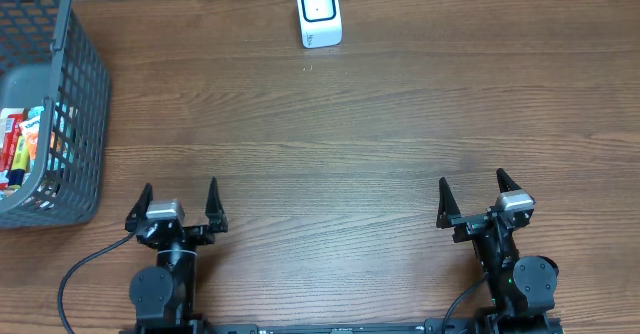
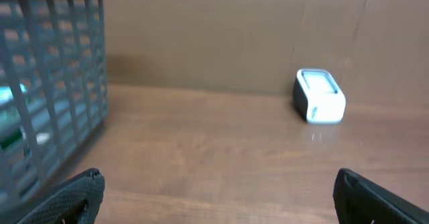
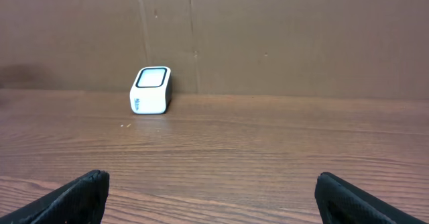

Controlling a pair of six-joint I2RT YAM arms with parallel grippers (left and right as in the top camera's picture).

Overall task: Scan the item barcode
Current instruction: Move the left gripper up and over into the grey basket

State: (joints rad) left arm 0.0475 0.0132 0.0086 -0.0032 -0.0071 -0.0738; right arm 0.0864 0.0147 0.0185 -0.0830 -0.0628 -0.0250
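Note:
A small white barcode scanner [image 1: 319, 13] with a dark-framed pale window stands at the far edge of the wooden table, also seen as the scanner [image 2: 320, 96] and the scanner [image 3: 151, 90] in the wrist views. Colourful packaged items [image 1: 22, 146] lie inside a grey plastic basket [image 1: 76, 94] at the far left; no barcode shows. My left gripper [image 1: 179, 204] moves near the front edge, open and empty, right of the basket. My right gripper [image 1: 472, 198] sits at the front right, open and empty as well.
The basket [image 2: 60, 90] fills the left of the left wrist view. A brown cardboard wall [image 3: 281, 36] backs the table behind the scanner. Bare wood lies between the grippers and the scanner.

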